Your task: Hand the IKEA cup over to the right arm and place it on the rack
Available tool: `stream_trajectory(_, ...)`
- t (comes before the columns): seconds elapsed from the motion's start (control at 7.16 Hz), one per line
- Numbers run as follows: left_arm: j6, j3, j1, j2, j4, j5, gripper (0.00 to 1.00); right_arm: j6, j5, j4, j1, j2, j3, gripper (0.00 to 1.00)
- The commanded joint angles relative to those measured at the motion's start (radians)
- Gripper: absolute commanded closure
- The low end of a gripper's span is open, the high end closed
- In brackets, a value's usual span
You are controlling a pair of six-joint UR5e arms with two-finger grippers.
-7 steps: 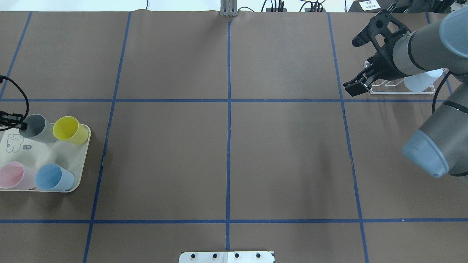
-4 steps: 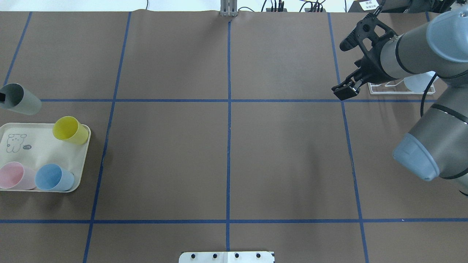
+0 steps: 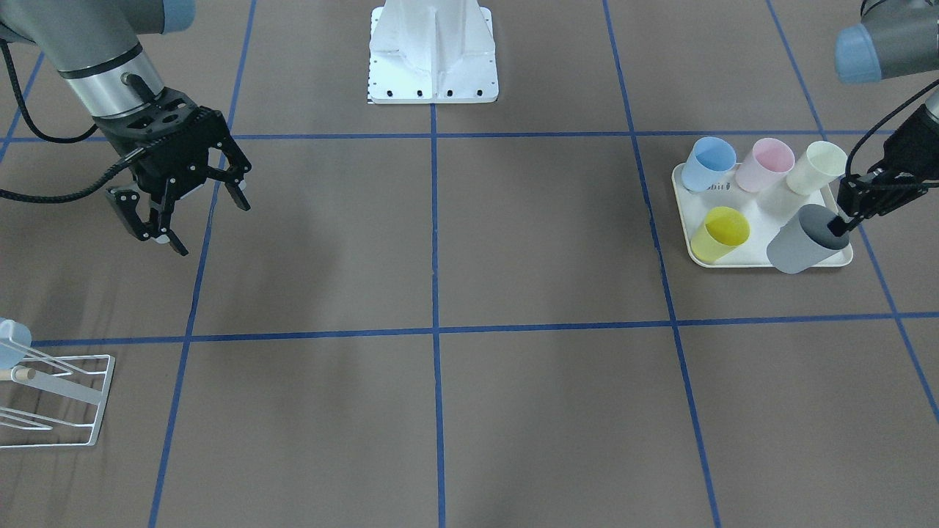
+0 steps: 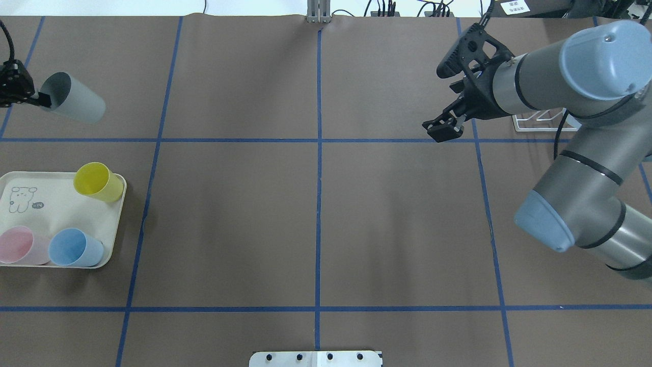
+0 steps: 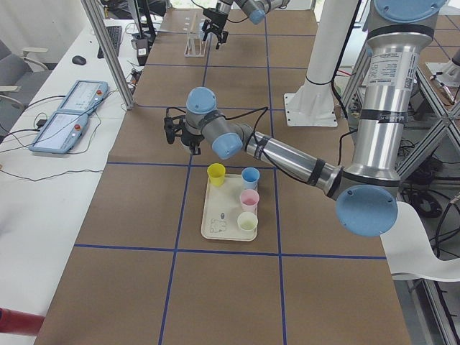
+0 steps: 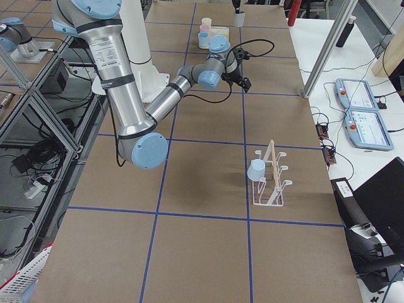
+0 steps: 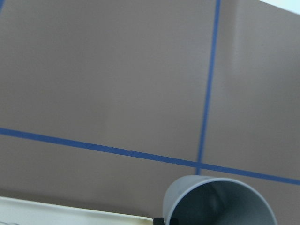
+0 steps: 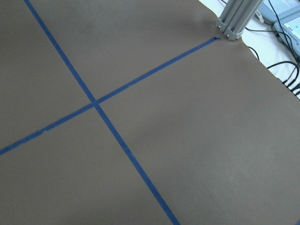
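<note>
Table [image 4: 397, 214]: brown, blue tape grid [image 4: 318, 204] | teach pendants [image 5: 61, 131] on side bench [image 5: 29, 215] | left gripper [image 4: 45, 101]: grasping grey cup [image 4: 76, 105] rim | right gripper [image 3: 209, 227]: spread, empty

We make out no clear wording anywhere. The tray [image 4: 61, 214] has a small dark tag beside its animal drawing, lettering too small for us. The white label [image 4: 514, 6] at the far table edge carries print we cannot read.
</note>
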Motion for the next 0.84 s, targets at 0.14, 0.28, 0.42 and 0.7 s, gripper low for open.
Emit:
stream_trajectory(0.14,-0.296,-0.010,0.010,-0.163,-0.011,-0.103,1.00,-0.002,-0.004,0.076,-0.033,0.092,-0.088,0.01)
stream_trajectory(0.28,-0.342,-0.001,0.017,-0.189,-0.012,-0.176,1.00,-0.004,-0.019,0.145,-0.049,0.092,-0.088,0.02)
stream_trajectory(0.42,-0.397,-0.002,0.035,-0.232,-0.014,-0.195,1.00,-0.004,-0.058,0.275,-0.078,0.092,-0.105,0.02)
stream_trajectory(0.7,-0.506,-0.002,0.151,-0.321,-0.015,-0.191,1.00,-0.002,-0.152,0.527,-0.142,0.134,-0.218,0.01)
